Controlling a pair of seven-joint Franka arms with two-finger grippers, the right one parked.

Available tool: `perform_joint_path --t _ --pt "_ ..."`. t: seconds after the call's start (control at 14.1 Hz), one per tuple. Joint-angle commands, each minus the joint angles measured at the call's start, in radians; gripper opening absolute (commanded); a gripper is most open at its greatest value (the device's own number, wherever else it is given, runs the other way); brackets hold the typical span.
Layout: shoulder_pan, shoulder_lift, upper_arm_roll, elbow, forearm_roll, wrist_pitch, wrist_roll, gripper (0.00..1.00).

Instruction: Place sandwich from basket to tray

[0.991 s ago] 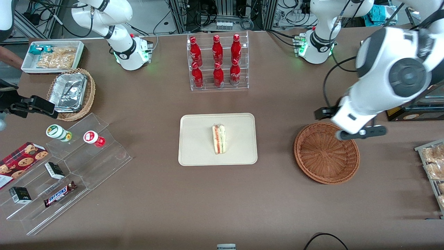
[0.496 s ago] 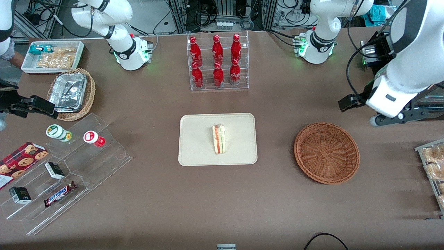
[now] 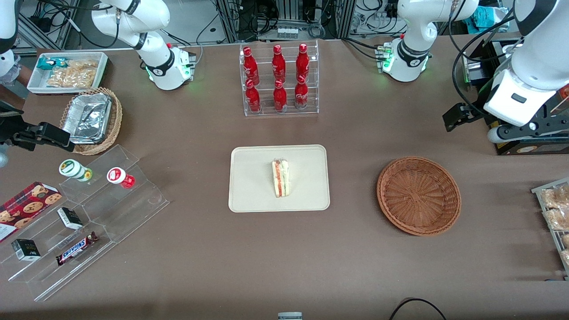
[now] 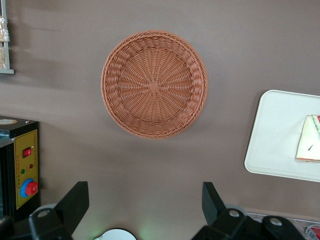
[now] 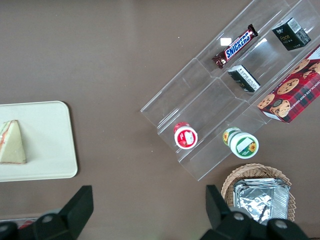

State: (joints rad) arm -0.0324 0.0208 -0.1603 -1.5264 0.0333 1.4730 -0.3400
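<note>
My gripper: fingers spread wide, holding nothing, high above table near working arm's end | wrapped triangular white-bread sandwich: on cream rectangular tray | round reddish-brown wicker basket: beside tray

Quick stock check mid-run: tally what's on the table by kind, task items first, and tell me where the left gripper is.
Sandwich: 1, on the tray
Trays: 1
Reddish-brown basket: 1, nothing in it
Red bottles in the clear rack: 6
Round-lidded cups: 2
Snickers bar: 1
Total: 12
The gripper is open, raised above the table at the working arm's end.
</note>
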Motion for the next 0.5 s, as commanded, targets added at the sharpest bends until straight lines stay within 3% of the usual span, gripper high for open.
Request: perform_joint_path --t 0.0,0.42 --pt "0.012 -0.012 -0.004 0.014 -0.003 -0.016 0.013 1.00" --pt "0.012 -0.016 0.017 0.023 -0.021 -0.016 0.015 1.00"
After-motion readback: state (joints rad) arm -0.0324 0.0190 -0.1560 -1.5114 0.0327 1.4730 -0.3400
